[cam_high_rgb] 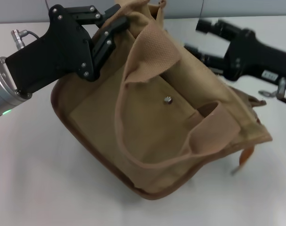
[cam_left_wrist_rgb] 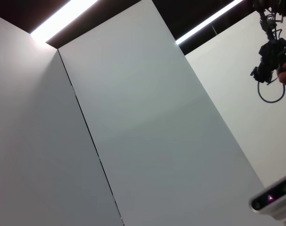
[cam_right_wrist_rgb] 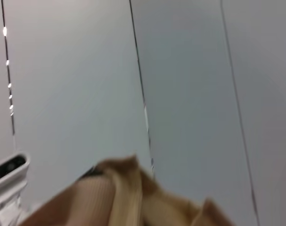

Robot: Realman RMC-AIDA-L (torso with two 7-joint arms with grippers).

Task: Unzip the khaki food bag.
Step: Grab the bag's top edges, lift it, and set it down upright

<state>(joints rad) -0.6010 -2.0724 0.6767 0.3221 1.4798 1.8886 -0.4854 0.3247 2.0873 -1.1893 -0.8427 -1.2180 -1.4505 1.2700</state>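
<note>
The khaki food bag (cam_high_rgb: 147, 117) is a tan canvas tote with a brown-trimmed base. It leans tilted on the white table, front pocket and silver snap (cam_high_rgb: 167, 99) facing up, and one wide webbing handle (cam_high_rgb: 154, 44) flops across the front. My left gripper (cam_high_rgb: 115, 23) is shut on the bag's top edge at its far left corner. My right gripper (cam_high_rgb: 194, 36) is open just behind the bag's top edge, fingers apart with nothing between them. An orange tab (cam_high_rgb: 246, 155) hangs at the bag's right end. The right wrist view shows tan fabric (cam_right_wrist_rgb: 133, 197) only along the bottom.
The white table (cam_high_rgb: 39, 179) spreads around the bag. The left wrist view shows only wall panels (cam_left_wrist_rgb: 147, 117), ceiling lights, another camera rig (cam_left_wrist_rgb: 270, 61) up high and a white sensor head at the bottom right. A white sensor head (cam_right_wrist_rgb: 8, 169) shows in the right wrist view.
</note>
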